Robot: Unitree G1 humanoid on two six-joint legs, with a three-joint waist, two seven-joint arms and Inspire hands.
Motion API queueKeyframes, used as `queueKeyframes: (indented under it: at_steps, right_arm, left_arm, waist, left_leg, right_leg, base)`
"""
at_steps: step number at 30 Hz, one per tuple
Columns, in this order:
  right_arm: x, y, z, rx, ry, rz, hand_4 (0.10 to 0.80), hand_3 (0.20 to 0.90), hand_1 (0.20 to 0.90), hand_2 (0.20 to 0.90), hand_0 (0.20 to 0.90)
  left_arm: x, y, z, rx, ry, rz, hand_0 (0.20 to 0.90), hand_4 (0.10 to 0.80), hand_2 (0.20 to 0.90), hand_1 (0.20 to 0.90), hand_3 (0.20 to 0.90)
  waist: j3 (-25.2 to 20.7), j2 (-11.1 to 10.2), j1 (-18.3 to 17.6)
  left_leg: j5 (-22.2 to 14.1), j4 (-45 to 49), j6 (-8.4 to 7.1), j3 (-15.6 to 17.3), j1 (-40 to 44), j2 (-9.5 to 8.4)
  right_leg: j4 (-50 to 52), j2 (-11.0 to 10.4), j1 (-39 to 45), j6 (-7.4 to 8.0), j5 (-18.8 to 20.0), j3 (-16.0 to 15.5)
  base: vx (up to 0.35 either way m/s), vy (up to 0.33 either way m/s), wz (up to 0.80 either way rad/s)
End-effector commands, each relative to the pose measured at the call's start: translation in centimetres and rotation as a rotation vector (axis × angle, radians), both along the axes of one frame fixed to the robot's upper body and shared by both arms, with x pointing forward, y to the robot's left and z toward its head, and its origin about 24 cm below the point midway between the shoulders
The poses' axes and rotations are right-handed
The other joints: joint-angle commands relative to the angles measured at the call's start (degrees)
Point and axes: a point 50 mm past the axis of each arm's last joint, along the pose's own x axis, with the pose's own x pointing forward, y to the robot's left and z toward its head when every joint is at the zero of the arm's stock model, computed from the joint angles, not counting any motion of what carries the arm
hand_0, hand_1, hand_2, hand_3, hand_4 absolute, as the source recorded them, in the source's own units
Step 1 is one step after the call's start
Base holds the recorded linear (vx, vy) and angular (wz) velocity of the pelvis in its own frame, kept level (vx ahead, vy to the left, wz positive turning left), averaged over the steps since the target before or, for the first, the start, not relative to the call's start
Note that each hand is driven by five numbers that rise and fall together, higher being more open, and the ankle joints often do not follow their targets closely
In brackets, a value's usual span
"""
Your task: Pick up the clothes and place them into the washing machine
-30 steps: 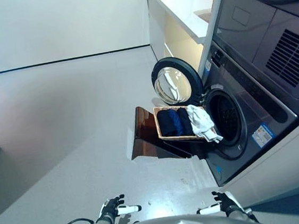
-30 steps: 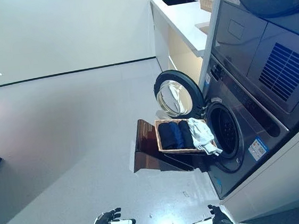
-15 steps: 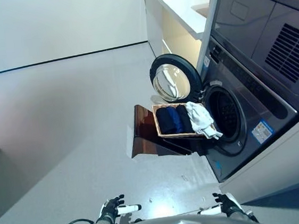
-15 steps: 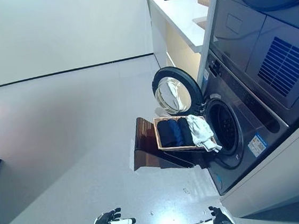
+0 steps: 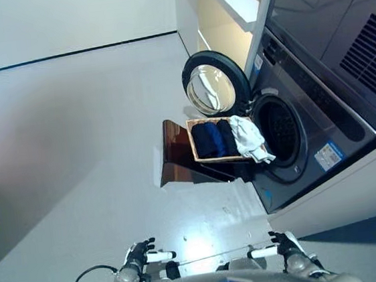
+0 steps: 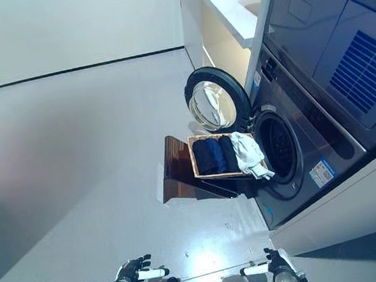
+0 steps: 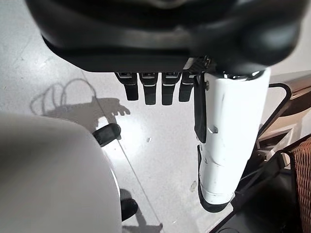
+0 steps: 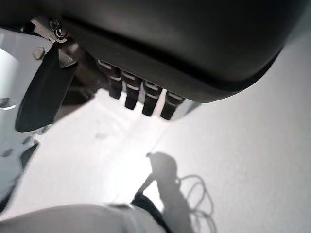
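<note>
Both hands, left hand [image 5: 138, 256] and right hand [image 5: 284, 246], hang empty with fingers relaxed; clothes [image 5: 226, 137] in the basket [image 5: 193, 142] lie well ahead, nearer the right, beside the washing machine [image 5: 308, 128].

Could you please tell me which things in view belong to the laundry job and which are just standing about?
For the job:
- white cloth draped over the basket's end
- dark blue clothes in the wicker basket
- washing machine with its door open
- left hand and right hand, both open and empty

Standing about:
- brown stand under the basket
- white counter
</note>
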Motion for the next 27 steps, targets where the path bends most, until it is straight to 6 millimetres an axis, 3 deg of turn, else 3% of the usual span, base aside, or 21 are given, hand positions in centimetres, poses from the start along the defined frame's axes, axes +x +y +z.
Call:
queueKeyframes:
  at_steps: [1,3,4,8,10,11,13,14,15,17,18,19,22,23,25,27]
  right_arm:
    - [1.1,-3.1,1.4,-0.112,-0.036,-0.038,0.800,0.900,0.900,0.900,0.900]
    - [2.2,-3.8,2.1,-0.140,-0.049,-0.023,0.800,0.900,0.900,0.900,0.900]
    - [2.4,-4.1,2.3,-0.150,-0.053,-0.025,0.800,0.900,0.900,0.900,0.900]
    - [2.4,-4.6,2.5,-0.159,-0.056,-0.037,0.800,0.900,0.900,0.900,0.900]
    - [2.0,-4.3,2.2,-0.150,-0.053,-0.036,0.800,0.900,0.900,0.900,0.900]
    - [2.1,-4.1,2.2,-0.147,-0.058,-0.034,0.800,0.900,0.900,0.900,0.900]
    - [2.3,-3.9,2.2,-0.143,-0.074,-0.035,0.800,0.900,0.900,0.900,0.900]
    - [2.3,-3.8,2.2,-0.142,-0.074,-0.035,0.800,0.900,0.900,0.900,0.900]
    - [2.4,-3.6,2.1,-0.141,-0.077,-0.027,0.800,0.900,0.900,0.900,0.900]
    - [3.1,-3.6,2.4,-0.152,-0.092,-0.018,0.800,0.900,0.900,0.900,0.900]
    - [3.5,-3.7,2.7,-0.159,-0.104,-0.023,0.800,0.900,0.900,0.900,0.900]
    - [4.0,-3.8,2.9,-0.164,-0.121,-0.025,0.800,0.900,0.900,0.900,0.900]
    - [5.0,-4.0,3.6,-0.174,-0.165,-0.023,0.800,0.900,0.900,0.900,0.900]
    - [5.4,-3.9,3.8,-0.176,-0.177,-0.019,0.800,0.900,0.900,0.900,0.900]
    - [6.1,-4.1,4.3,-0.185,-0.215,-0.018,0.800,0.900,0.900,0.900,0.900]
    - [6.4,-4.1,4.5,-0.184,-0.226,-0.017,0.800,0.900,0.900,0.900,0.900]
  left_arm:
    - [2.5,1.4,1.1,0.034,-0.089,0.042,0.900,0.800,0.900,0.900,0.900]
    - [3.2,1.4,1.4,0.042,-0.108,0.023,0.900,0.800,0.900,0.900,0.900]
    - [3.5,1.5,1.5,0.049,-0.115,0.026,0.900,0.800,0.900,0.900,0.900]
    - [4.0,1.9,1.8,0.073,-0.140,0.070,0.900,0.800,0.900,0.900,0.900]
    - [3.5,1.4,1.5,0.057,-0.135,0.094,0.900,0.800,0.900,0.900,0.900]
    - [3.6,0.8,1.5,0.033,-0.146,0.102,0.900,0.800,0.900,0.900,0.900]
    - [4.1,0.0,1.6,0.006,-0.169,0.083,0.900,0.800,0.900,0.900,0.900]
    - [4.1,0.0,1.6,0.007,-0.169,0.083,0.900,0.800,0.900,0.900,0.900]
    - [4.3,-0.4,1.7,-0.010,-0.181,0.086,0.900,0.800,0.900,0.900,0.900]
    - [4.3,-0.7,1.7,-0.021,-0.189,0.114,0.900,0.800,0.900,0.900,0.900]
    - [4.3,-0.8,1.7,-0.024,-0.196,0.118,0.900,0.800,0.900,0.900,0.900]
    - [4.4,-0.8,1.8,-0.023,-0.202,0.119,0.900,0.800,0.900,0.900,0.900]
    - [3.7,-0.1,1.5,0.005,-0.182,0.143,0.900,0.800,0.900,0.900,0.900]
    - [3.6,0.2,1.5,0.016,-0.182,0.151,0.900,0.800,0.900,0.900,0.900]
    - [2.9,1.0,1.3,0.045,-0.153,0.172,0.900,0.800,0.900,0.900,0.900]
    - [2.1,1.5,1.0,0.070,-0.118,0.172,0.900,0.800,0.900,0.900,0.900]
  waist:
    - [-1.1,-0.1,0.5]
    - [-0.4,-0.2,0.3]
    - [-0.4,-0.4,0.0]
    - [-1.7,-1.5,-1.3]
    - [-3.3,-1.3,-1.8]
    - [-3.5,-1.4,-1.4]
    - [-2.8,-2.7,-0.7]
    - [-3.0,-3.0,-0.8]
    - [-2.0,-4.1,0.8]
    - [-1.2,-5.0,2.0]
    - [-0.7,-5.1,3.1]
    - [-0.6,-5.5,3.7]
    - [0.1,-6.0,5.7]
    - [0.1,-5.8,6.3]
    - [0.0,-4.4,7.5]
    - [-0.7,-3.5,8.3]
  left_leg:
    - [-8.5,3.0,-1.08,-0.1,4.2,-3.39]
    - [-10.3,1.3,-2.29,-0.5,7.9,-2.80]
    - [-10.8,0.9,-2.89,-0.8,9.1,-2.58]
    - [-14.2,1.9,-4.36,-2.0,14.0,0.25]
    - [-11.8,8.6,-5.47,-2.4,12.4,2.51]
    - [-9.0,16.6,-6.04,-2.5,9.7,3.21]
    - [-5.4,30.8,-5.50,-3.4,2.5,3.56]
    - [-5.1,30.7,-5.48,-3.5,2.3,3.31]
    - [-2.4,41.9,-4.80,-4.1,-2.6,3.22]
    - [-1.1,46.5,-4.42,-4.0,-7.1,2.97]
    - [-2.3,47.2,-4.03,-4.2,-10.1,2.05]
    - [-2.6,45.1,-3.59,-4.1,-13.0,1.50]
    - [-2.2,35.6,-4.06,-3.6,-17.0,2.76]
    - [-1.0,26.9,-4.27,-4.2,-16.7,2.03]
    - [4.8,10.4,-5.78,-6.3,-16.8,2.27]
    - [7.1,4.3,-6.39,-6.3,-16.9,2.14]
  right_leg:
    - [-18.2,-0.2,0.1,-2.05,15.1,-2.0]
    - [-27.6,-3.1,-2.0,-1.41,19.6,-5.9]
    - [-29.9,-4.1,-2.8,-0.91,21.1,-6.1]
    - [-30.6,-1.9,-2.2,-1.52,23.1,-1.2]
    - [-29.6,1.2,-0.4,-3.42,21.7,-0.8]
    - [-29.8,2.6,1.6,-4.64,20.9,-1.4]
    - [-31.0,3.9,5.5,-6.89,19.1,-1.3]
    - [-31.0,3.7,5.3,-6.87,19.1,-1.4]
    - [-32.2,5.0,9.2,-8.93,17.4,-1.1]
    - [-32.7,5.2,11.4,-9.55,16.1,-0.9]
    - [-32.7,5.7,12.5,-9.83,15.4,-0.1]
    - [-32.7,5.5,13.1,-9.75,14.9,0.5]
    - [-33.0,6.1,16.0,-8.90,13.4,2.6]
    - [-33.4,6.4,16.7,-8.45,12.9,3.3]
    - [-35.0,7.9,19.8,-7.48,11.4,5.1]
    - [-35.6,8.3,22.5,-6.91,9.5,6.3]
  base:
    - [0.289,-0.114,0.36]
    - [0.339,-0.163,0.50]
    - [0.370,-0.181,0.54]
    - [0.370,-0.219,0.16]
    - [0.386,-0.311,0.28]
    - [0.308,-0.329,0.44]
    - [0.192,-0.294,0.15]
    - [0.237,-0.347,0.08]
    - [0.226,-0.287,-0.10]
    - [0.254,-0.249,-0.51]
    - [0.215,-0.101,-0.35]
    - [0.223,-0.050,-0.05]
    - [0.269,0.010,-0.21]
    - [0.330,0.102,-0.24]
    - [0.390,0.136,-0.34]
    - [0.371,0.141,-0.53]
